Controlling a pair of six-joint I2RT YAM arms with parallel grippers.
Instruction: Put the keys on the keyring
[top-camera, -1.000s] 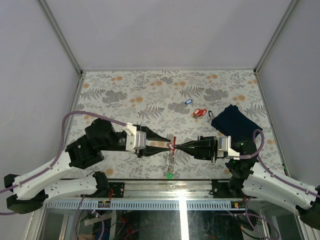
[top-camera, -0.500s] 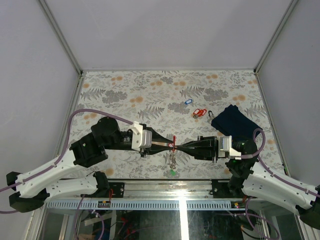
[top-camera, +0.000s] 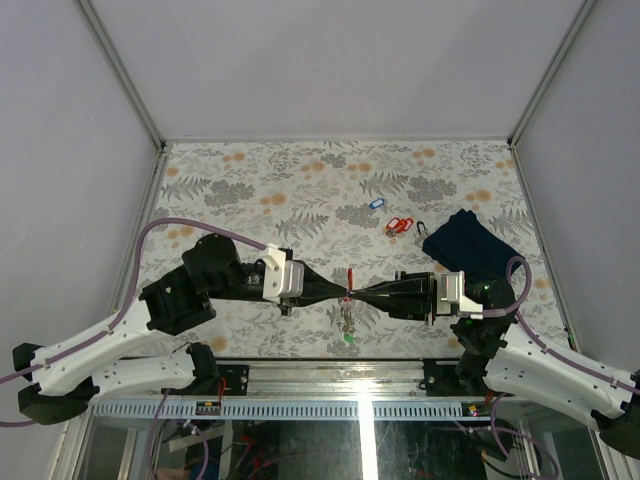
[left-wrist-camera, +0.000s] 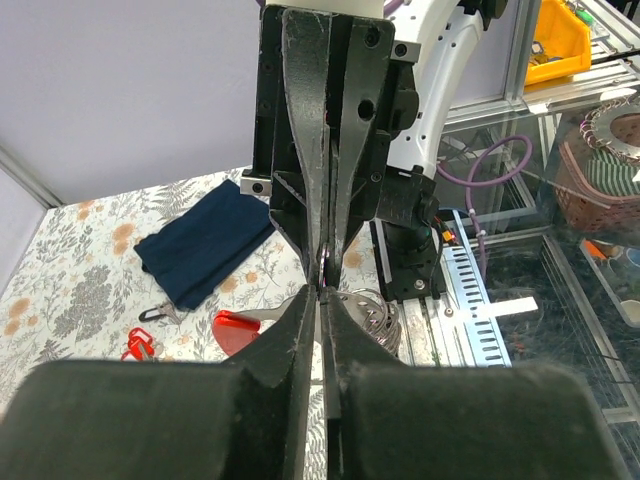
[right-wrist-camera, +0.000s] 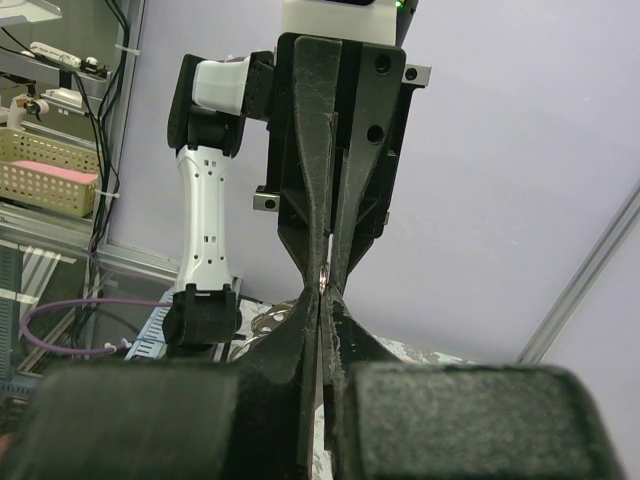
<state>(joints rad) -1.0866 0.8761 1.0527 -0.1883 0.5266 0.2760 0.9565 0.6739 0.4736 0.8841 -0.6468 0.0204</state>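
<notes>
Metal key bunch (top-camera: 346, 312): held where the two grippers meet, close to the front edge of the table (top-camera: 250, 180); red tag (top-camera: 348, 278) on the far side, green tag (top-camera: 347, 338) at the near end.
Left gripper (top-camera: 338, 292): fully closed, pinching a sliver of the key bunch.
Right gripper (top-camera: 356, 294): fully closed on the same key bunch, tip to tip with the left.
Loose keys: blue-tagged key (top-camera: 376, 204) and red-tagged keys (top-camera: 399, 225) lie mid-table, just left of the cloth (top-camera: 470, 248).
Open room: the widest stretch of tabletop lies behind and left of the grippers, up to the walls (top-camera: 330, 70).
</notes>
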